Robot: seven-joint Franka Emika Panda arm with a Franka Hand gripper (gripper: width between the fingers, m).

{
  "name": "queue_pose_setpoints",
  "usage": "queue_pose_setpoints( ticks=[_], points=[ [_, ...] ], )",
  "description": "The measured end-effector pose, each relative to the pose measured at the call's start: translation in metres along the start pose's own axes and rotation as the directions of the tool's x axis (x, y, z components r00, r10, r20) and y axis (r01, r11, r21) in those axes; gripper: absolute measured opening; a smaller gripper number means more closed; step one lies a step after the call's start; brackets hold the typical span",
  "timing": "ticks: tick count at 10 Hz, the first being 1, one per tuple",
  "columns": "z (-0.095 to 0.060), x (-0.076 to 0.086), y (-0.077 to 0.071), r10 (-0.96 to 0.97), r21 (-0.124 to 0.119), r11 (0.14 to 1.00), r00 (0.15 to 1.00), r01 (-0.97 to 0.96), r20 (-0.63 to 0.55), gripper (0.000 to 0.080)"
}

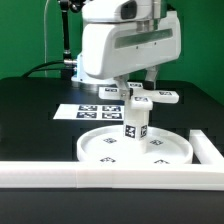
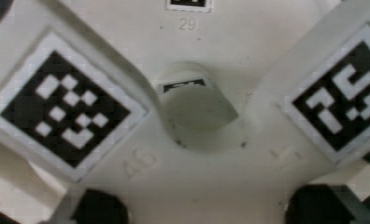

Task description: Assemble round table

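Note:
The large rimmed round disc [image 1: 135, 150] lies flat on the black table. The short thick post [image 1: 133, 126] stands upright at the disc's middle, with tags on its side. The small cross-shaped piece [image 1: 148, 98] sits level on top of the post. My gripper [image 1: 140, 90] reaches down onto it and is shut on it. In the wrist view the cross-shaped piece [image 2: 191, 150] fills the frame, with a tagged arm on either side and the post showing below between them. My dark fingertips [image 2: 102, 207] press its body from both sides, and the gripper [image 2: 221, 207] has the piece between them.
The marker board [image 1: 92, 112] lies flat behind the disc toward the exterior view's left. A long white border bar [image 1: 100, 175] runs along the front, and another [image 1: 207, 146] stands on the exterior view's right. Black cables hang at the back left.

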State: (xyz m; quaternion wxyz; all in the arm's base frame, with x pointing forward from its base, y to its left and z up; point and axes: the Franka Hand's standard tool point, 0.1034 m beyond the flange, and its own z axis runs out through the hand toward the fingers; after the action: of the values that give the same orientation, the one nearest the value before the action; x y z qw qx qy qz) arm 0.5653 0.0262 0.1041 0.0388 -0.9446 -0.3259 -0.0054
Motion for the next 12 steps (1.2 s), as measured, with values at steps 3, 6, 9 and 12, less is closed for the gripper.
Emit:
queue_pose_setpoints(
  ticks=[3,6,9,12],
  points=[
    [0.0004,-0.0059,0.0062,0.36,0.048,0.932,0.933,-0.358,-0.028,0.0442],
    [-0.0001,-0.0068,0.0053,0.69,0.067,0.724,0.723,-0.687,-0.043,0.0442],
    [-0.0004,-0.0063,0.0052,0.839,0.084,0.544,0.543,-0.835,-0.045,0.0442],
    [-0.0007,-0.0057,0.0052,0.923,0.091,0.385,0.384,-0.918,-0.029,0.0442]
  ],
)
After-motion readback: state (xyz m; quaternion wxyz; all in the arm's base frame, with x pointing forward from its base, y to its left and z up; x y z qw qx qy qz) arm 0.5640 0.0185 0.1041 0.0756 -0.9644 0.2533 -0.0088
